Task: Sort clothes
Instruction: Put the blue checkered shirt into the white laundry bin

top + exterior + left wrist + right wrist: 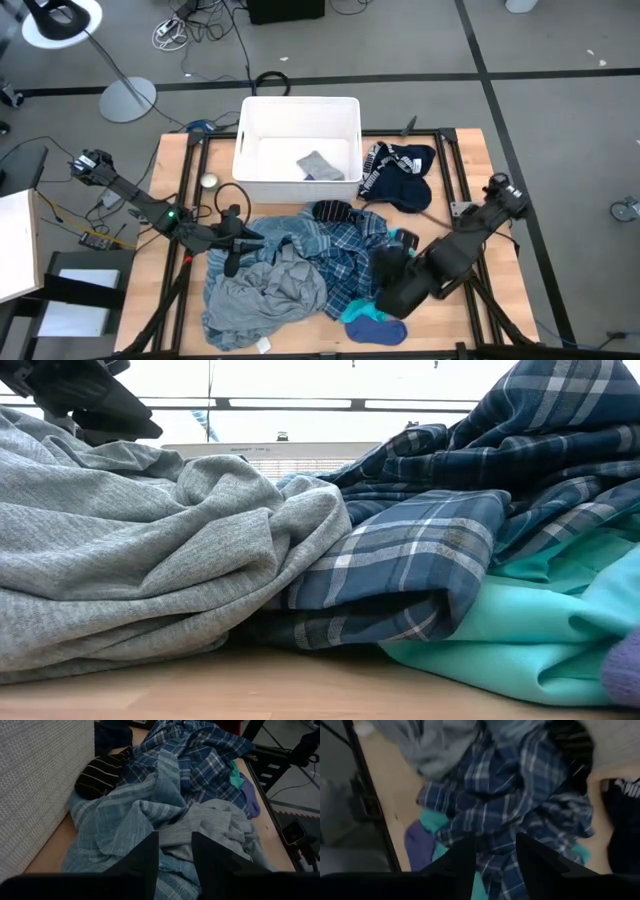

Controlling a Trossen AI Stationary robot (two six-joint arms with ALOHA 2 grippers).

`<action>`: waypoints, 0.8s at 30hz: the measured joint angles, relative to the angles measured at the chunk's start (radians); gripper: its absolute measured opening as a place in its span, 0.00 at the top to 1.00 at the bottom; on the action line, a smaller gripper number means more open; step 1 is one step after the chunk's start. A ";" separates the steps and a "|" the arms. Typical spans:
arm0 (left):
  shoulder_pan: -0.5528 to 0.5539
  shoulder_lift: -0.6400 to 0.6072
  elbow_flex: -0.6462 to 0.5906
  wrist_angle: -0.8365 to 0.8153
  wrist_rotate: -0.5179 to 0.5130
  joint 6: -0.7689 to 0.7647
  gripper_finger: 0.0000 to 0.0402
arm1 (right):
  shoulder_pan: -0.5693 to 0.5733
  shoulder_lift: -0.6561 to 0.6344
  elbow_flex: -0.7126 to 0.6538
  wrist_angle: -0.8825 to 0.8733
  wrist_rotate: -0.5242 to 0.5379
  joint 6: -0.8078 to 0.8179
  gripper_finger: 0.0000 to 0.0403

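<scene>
A heap of clothes lies on the table in front of the white bin: a grey shirt, a grey-blue striped top, a blue plaid shirt and a turquoise garment. A dark striped sock rests at the heap's far edge. A navy white-striped piece lies to the right of the bin. My left gripper hovers open over the heap's left side. My right gripper hangs open above the plaid shirt, pointing steeply down.
A small grey cloth lies inside the bin. A purple-blue piece pokes out from under the turquoise garment at the table's near edge. Bare wood shows along the table's left and right sides. Black frame rails border the table.
</scene>
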 joint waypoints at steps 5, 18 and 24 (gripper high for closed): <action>0.000 0.000 0.000 0.019 0.008 -0.001 0.70 | -0.034 0.065 0.000 -0.028 -0.041 -0.023 0.66; 0.000 0.000 0.000 0.016 0.026 -0.004 0.70 | -0.196 0.099 -0.126 0.059 -0.076 -0.196 0.66; 0.000 0.001 0.000 0.015 0.035 -0.001 0.70 | -0.248 0.046 -0.354 0.262 -0.148 -0.207 0.66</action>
